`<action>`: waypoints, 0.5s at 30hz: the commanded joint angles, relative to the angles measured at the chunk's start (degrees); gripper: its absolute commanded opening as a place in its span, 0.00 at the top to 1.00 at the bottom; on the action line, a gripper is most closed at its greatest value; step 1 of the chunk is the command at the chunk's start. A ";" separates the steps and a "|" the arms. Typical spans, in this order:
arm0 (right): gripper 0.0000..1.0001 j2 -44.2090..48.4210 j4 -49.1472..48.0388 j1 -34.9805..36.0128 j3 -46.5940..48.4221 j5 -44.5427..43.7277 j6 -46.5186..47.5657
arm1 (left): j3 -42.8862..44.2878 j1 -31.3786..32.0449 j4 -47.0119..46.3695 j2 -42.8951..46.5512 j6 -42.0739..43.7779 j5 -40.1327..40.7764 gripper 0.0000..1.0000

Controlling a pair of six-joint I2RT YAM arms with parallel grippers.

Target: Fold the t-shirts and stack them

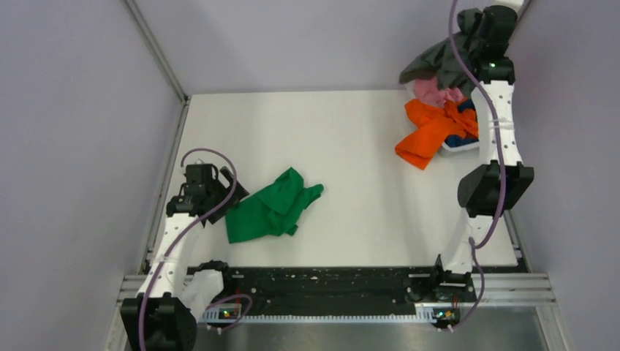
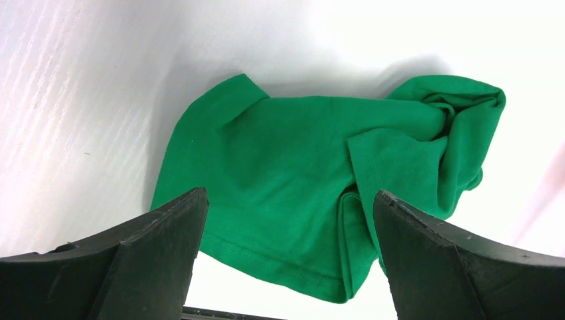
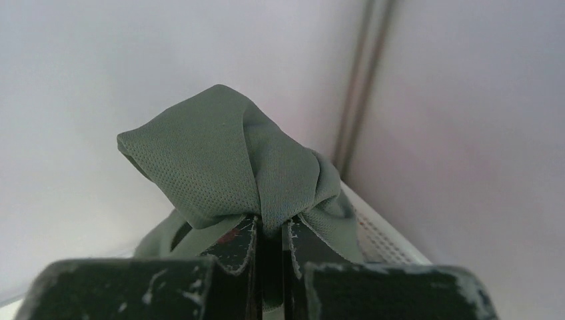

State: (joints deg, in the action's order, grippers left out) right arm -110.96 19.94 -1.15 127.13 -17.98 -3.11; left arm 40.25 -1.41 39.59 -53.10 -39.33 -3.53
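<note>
while fast in the right pincer, grey t-shirt aloft

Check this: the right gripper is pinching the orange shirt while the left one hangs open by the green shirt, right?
No: the right gripper pinches the dark grey t-shirt, as the right wrist view shows. The left gripper is open by the green t-shirt.

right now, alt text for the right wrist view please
The right gripper is shut on a bunched fold of the dark grey t-shirt, mesh cloth puffing up above it. Behind is a plain pale wall.
</note>
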 commanded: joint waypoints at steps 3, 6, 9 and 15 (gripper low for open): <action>1.00 -2.64 3.09 -6.39 -7.13 3.40 -3.88 | 0.10 0.17 0.84 0.64 -1.89 2.37 0.01; 1.00 -2.91 1.74 -6.77 -15.20 3.94 -4.06 | 0.11 0.18 1.95 0.58 -2.84 2.97 0.01; 0.68 -2.09 1.94 -6.79 -19.08 4.46 -4.90 | 0.23 0.16 3.34 0.92 -3.63 5.11 0.01; 0.01 9.89 2.65 -4.27 -22.77 10.26 -5.58 | -0.38 0.18 8.25 1.35 -6.90 6.18 0.09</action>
State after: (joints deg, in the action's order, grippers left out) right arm -113.56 25.87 -7.79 105.32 -11.55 -8.75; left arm 40.25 -1.41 44.21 -53.08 -43.38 0.97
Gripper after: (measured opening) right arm 0.978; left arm 0.950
